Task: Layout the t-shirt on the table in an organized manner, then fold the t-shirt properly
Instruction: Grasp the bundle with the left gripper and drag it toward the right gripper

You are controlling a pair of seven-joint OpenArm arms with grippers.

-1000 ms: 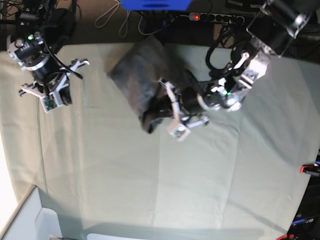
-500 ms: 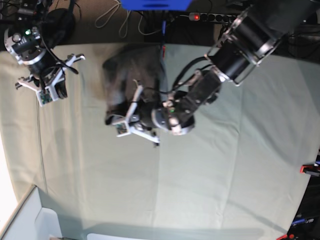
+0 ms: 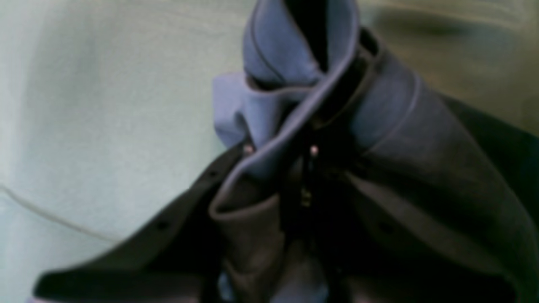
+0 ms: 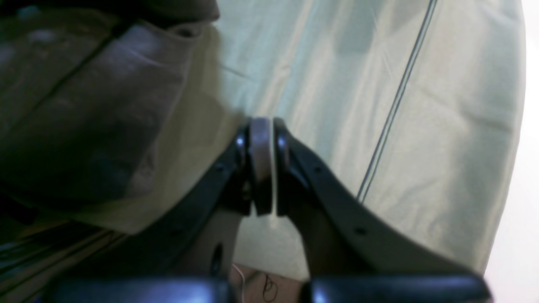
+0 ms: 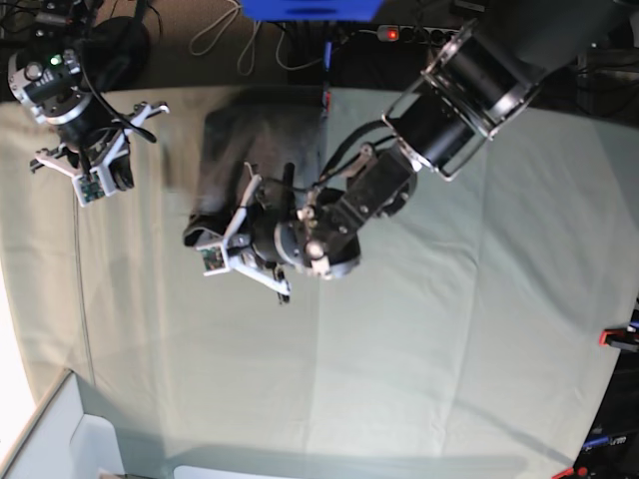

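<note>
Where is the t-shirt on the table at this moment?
In the base view the t-shirt lies bunched at the table's far edge, left of centre, with the left gripper at its near end.

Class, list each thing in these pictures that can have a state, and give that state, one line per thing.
t-shirt: bunched, one edge pinched and lifted.
left gripper: shut on t-shirt.
right gripper: shut, empty, above the table.
table: covered in creased cloth.

Right gripper [image 4: 262, 164]: fingers [image 4: 294, 168] pressed together, nothing between them, above the tabletop [image 4: 442, 139]. T-shirt [image 4: 84, 126]: dark, bunched, upper left, apart from gripper. Tabletop: pale green cloth, one dark seam line.
</note>
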